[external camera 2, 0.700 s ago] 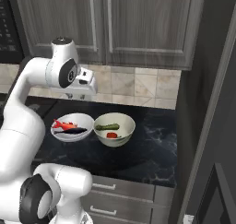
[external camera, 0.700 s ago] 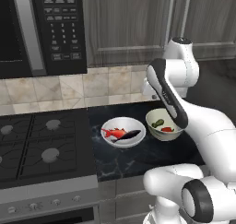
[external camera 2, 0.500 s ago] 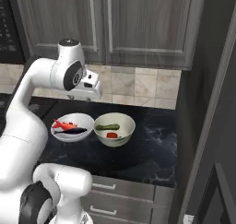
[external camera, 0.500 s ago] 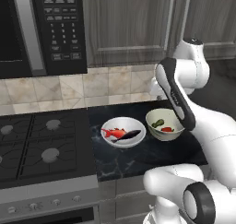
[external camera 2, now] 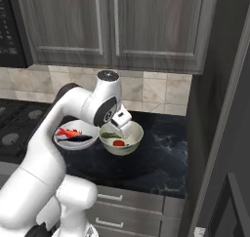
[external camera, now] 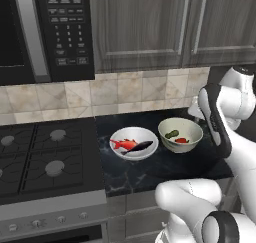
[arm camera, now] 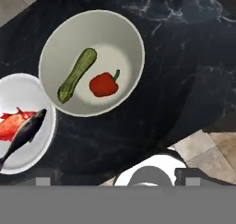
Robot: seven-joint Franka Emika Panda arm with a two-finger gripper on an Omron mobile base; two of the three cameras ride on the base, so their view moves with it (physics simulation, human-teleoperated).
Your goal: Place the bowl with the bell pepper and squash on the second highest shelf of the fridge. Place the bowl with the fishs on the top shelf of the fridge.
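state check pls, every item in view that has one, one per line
gripper: open, holding nothing, above the counter
vegetable bowl: upright on the counter, holding squash and bell pepper
fish bowl: upright on the counter, holding the red and dark fish
upper cabinet doors: closed
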